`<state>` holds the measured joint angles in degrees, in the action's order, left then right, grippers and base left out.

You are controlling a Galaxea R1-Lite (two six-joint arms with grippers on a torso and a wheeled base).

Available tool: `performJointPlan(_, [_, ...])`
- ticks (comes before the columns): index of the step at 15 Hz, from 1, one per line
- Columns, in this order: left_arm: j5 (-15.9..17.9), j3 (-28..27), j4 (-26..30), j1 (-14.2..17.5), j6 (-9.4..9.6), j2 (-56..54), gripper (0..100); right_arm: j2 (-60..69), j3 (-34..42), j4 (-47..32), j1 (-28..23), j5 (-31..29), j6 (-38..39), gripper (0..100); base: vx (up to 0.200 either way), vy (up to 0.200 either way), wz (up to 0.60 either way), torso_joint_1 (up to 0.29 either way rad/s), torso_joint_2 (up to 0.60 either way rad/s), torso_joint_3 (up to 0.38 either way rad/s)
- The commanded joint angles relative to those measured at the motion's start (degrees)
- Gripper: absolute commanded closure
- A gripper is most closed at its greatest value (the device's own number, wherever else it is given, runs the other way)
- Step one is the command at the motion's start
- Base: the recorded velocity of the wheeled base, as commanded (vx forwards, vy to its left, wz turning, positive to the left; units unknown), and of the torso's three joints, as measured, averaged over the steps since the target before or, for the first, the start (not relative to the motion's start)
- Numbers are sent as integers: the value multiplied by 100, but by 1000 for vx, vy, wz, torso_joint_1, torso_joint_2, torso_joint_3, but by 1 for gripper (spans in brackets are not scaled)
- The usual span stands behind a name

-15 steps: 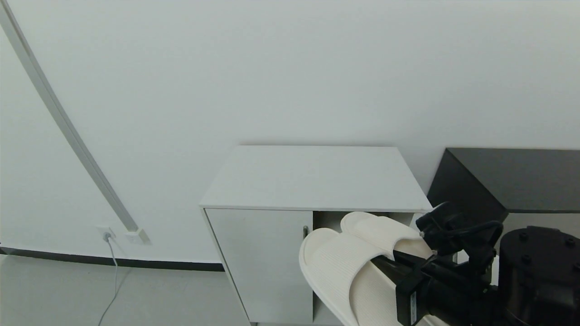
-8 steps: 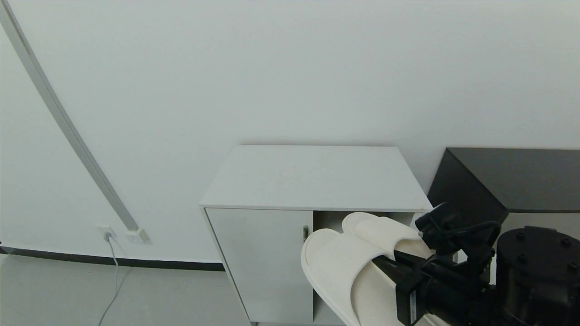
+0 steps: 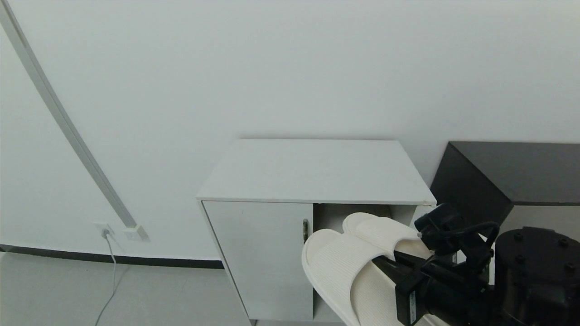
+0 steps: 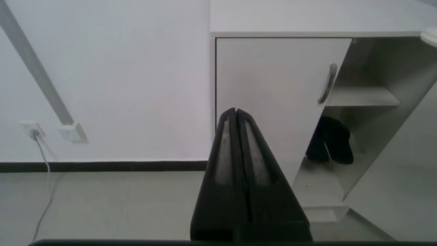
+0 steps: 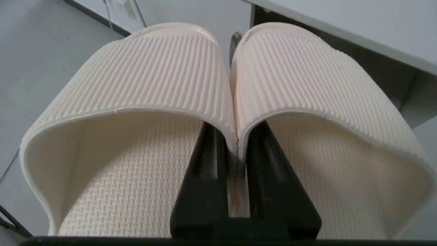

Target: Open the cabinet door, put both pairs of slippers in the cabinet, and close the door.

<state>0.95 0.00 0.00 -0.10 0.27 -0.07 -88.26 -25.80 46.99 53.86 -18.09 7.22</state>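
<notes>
A white cabinet (image 3: pixel 312 170) stands against the wall, its left door (image 3: pixel 258 253) closed and its right half open. My right gripper (image 3: pixel 385 263) is shut on a pair of cream ribbed slippers (image 3: pixel 344 267), held in front of the open half at about the height of the handle (image 3: pixel 305 230). In the right wrist view the gripper (image 5: pixel 232 171) pinches the two inner walls of the cream slippers (image 5: pixel 164 89) together. My left gripper (image 4: pixel 235 137) is shut and holds nothing, out in front of the closed door (image 4: pixel 273 102). A dark pair of slippers (image 4: pixel 330 140) lies inside the cabinet under a shelf (image 4: pixel 362 97).
A black piece of furniture (image 3: pixel 512 176) stands right of the cabinet. On the wall to the left are a socket (image 3: pixel 105 232) with a hanging cable and a slanting grey trunking (image 3: pixel 59 113). Bare floor lies left of the cabinet.
The whole head picture has shifted slightly, so the camera has moved; the cabinet top sits a little higher. The right gripper keeps its hold on the cream slippers.
</notes>
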Motion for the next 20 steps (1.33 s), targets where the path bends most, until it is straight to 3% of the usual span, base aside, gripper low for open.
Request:
performJointPlan(1, [2, 0, 0, 1, 0, 7, 100, -42, 13, 3, 2, -1, -1, 100, 0, 0, 0, -168, 383, 217])
performJointPlan(20, [2, 0, 0, 1, -18, 7, 100, -42, 66, 11, 2, 34, 8, 100, 0, 0, 0, -200, 508, 308])
